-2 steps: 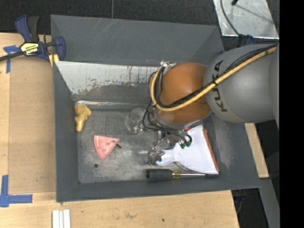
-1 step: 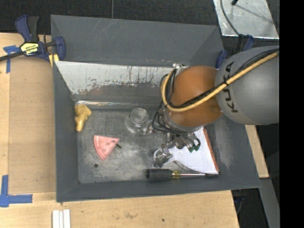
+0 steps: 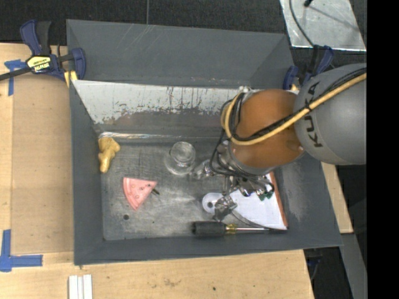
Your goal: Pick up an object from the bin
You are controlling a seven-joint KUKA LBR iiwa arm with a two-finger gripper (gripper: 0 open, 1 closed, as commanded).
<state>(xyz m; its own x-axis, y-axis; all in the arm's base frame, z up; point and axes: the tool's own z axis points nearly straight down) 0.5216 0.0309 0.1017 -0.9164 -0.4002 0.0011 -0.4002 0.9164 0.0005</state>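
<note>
White round piece [image 3: 211,200] lay just beside the pincer [image 3: 224,204], whose grip state could not be told. Likely approach step; closing would need to clear the screwdriver [image 3: 212,228].

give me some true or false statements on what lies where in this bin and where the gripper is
1. A pink wedge lies on the left half of the bin floor. True.
2. The yellow figure lies on the white sheet. False: it lies by the left wall, and the sheet is at the right.
3. A black-handled screwdriver lies along the floor's lower edge in the view. True.
4. The gripper is over the pink wedge. False: it is at the right, by a small white round thing beside the white sheet.
5. A clear glass jar is near the middle of the floor, left of the gripper. True.
</note>
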